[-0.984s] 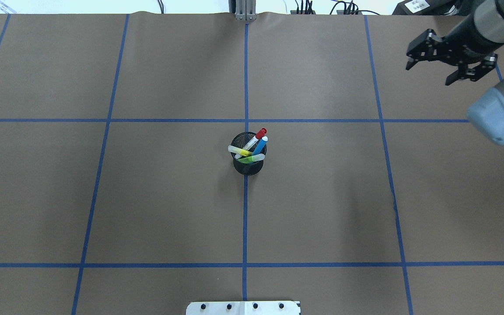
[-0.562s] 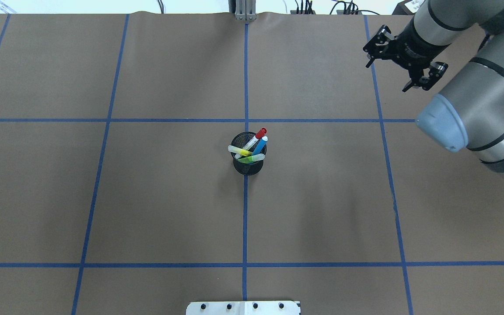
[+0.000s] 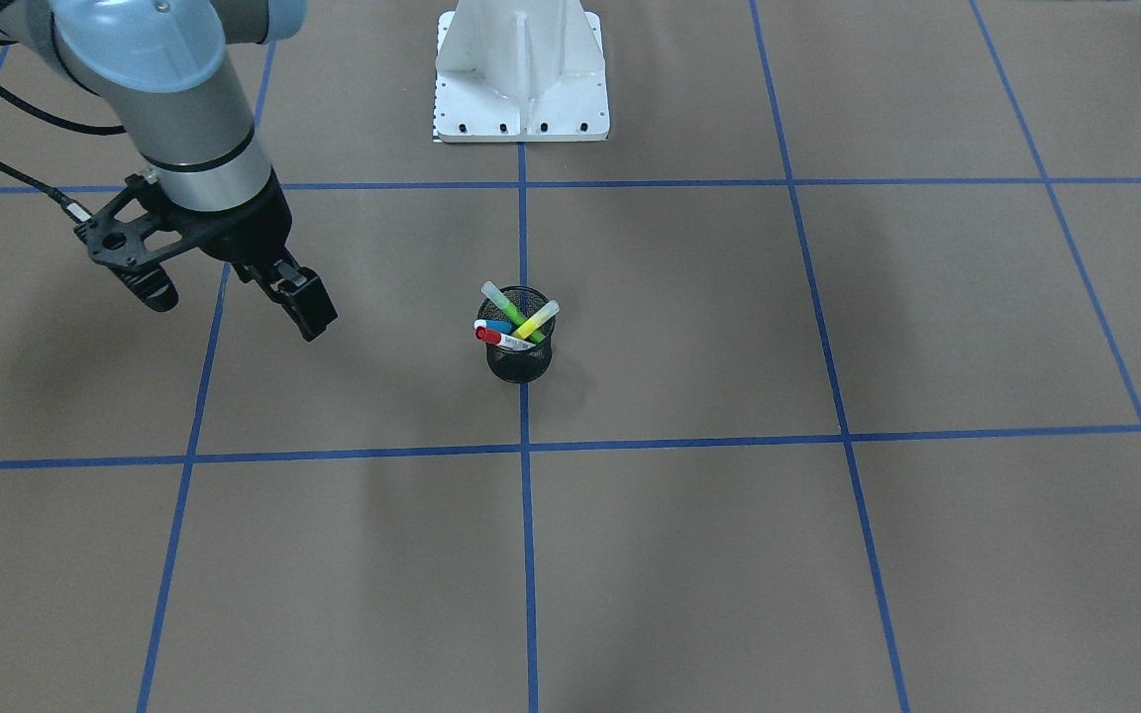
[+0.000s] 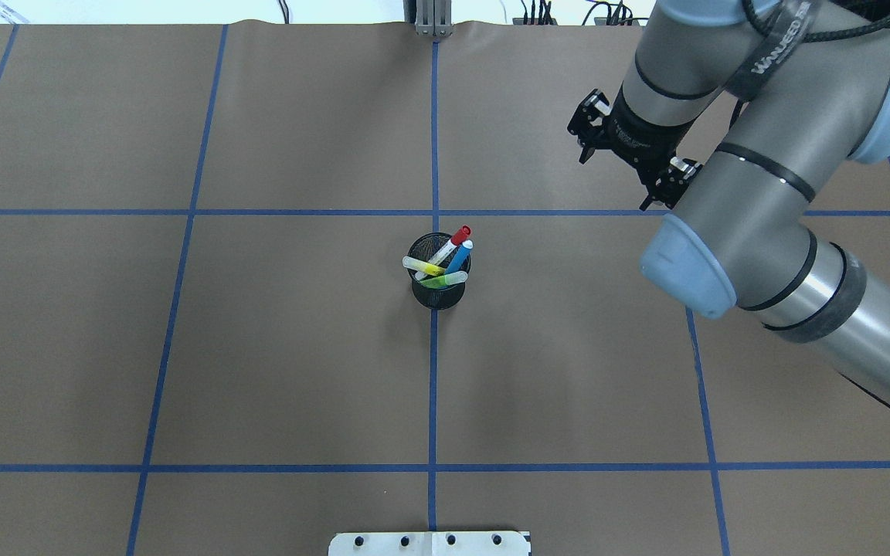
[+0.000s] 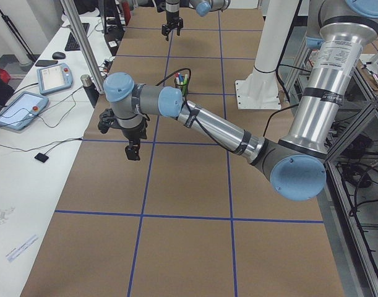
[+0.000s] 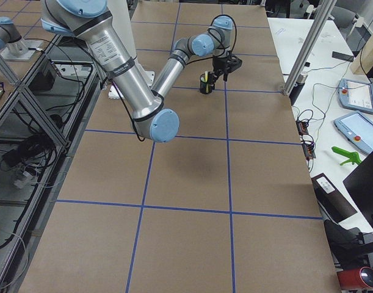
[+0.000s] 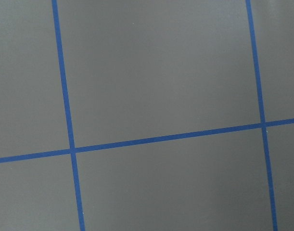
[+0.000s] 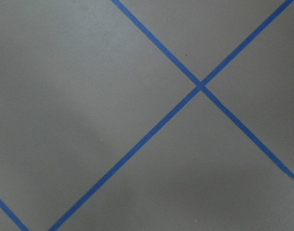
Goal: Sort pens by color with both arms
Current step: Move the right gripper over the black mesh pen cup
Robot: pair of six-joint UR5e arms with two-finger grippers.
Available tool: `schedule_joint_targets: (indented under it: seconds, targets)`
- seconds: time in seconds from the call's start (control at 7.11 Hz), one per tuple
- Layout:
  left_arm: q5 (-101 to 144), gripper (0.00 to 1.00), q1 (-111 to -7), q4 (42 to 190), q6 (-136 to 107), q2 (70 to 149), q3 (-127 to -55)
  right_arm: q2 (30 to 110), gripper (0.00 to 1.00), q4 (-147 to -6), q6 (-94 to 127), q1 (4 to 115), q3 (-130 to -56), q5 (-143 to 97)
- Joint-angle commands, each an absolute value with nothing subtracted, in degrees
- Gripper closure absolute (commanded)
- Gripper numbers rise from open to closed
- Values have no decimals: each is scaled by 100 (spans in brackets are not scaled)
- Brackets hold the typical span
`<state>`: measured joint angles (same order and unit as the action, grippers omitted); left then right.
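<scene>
The four pens are all standing bunched in the black mesh cup point(image 4: 437, 295) at the middle of the brown taped table point(image 4: 259, 347), right on the centre tape line: the red-capped marker point(image 4: 456, 238) is leaning away from the robot and sticking out highest, the blue marker point(image 4: 458, 259) is lying just beside it, the yellow highlighter point(image 4: 423, 268) is slanting towards the robot's left, and the green highlighter point(image 4: 445, 280) is crossing under them nearest the base. The right gripper point(image 3: 239, 307) is hanging above the table with its fingers spread wide and nothing between them, well apart from the cup, off to the robot's right and a little farther from the base; its wrist camera is showing only tape lines, no pen. The left gripper point(image 5: 133, 148) is pointing down over the table's left end, also well apart from the cup, and its fingers are standing wide open. The step in hand is probably reaching for a first pen. Doing it well likely means centring the open fingers over one cap only, the red one being the easiest, turning them to straddle its barrel, and lifting along the pen's lean so that the light cup is not tipping or dragging the other pens.
</scene>
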<state>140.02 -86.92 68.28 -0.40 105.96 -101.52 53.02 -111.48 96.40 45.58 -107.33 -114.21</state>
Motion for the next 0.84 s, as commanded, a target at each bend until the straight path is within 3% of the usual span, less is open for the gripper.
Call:
schedule_joint_targets:
  seconds: [0.0, 0.42, 0.7]
  targets:
    - [14045, 1, -8666, 6803, -211, 10591, -10248, 5361, 1, -11119, 9624, 3974, -10732, -11066]
    - [14115, 1, -8666, 6803, -343, 10582, -10283, 5282, 5, -10726, 9511, 3464, -10794, -10899]
    - [14106, 1, -8666, 6803, -343, 10556, -10309, 5282, 5, -10059, 9274, 3437, -10400, -10837]
